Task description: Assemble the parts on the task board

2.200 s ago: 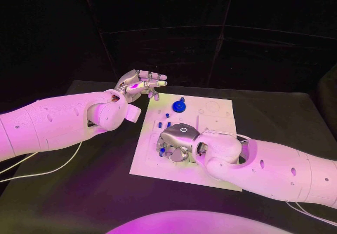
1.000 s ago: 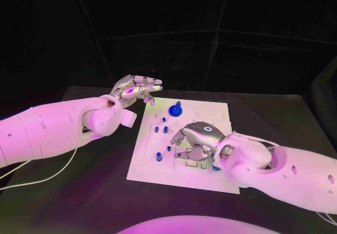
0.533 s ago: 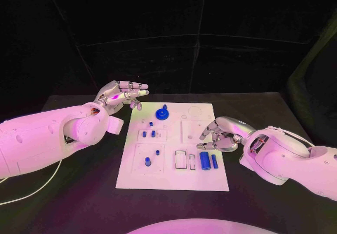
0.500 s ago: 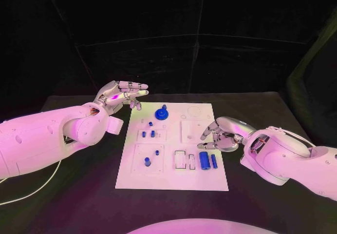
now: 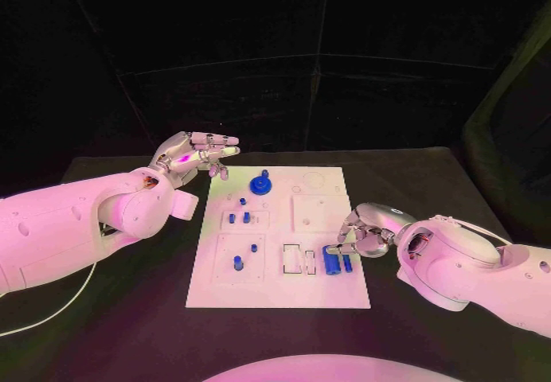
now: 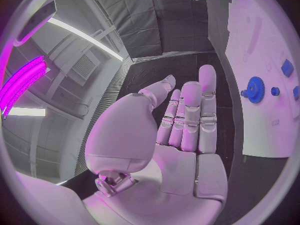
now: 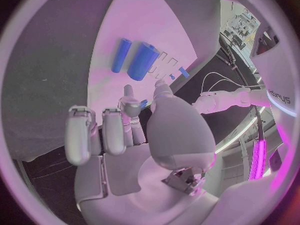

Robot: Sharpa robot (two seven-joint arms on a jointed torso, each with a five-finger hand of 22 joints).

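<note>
Your right hand curls, holding nothing, at the task board right edge beside two blue cylinders; your left hand hovers spread off its far-left corner above bare tabletop

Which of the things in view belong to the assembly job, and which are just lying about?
Job:
- task board
- blue gear, standing on the board
- two blue cylinders lying side by side
- small blue pegs in the board
- right robot hand, beside the cylinders
- left robot hand, raised, holding nothing

Just there:
- black table
- white cable
</note>
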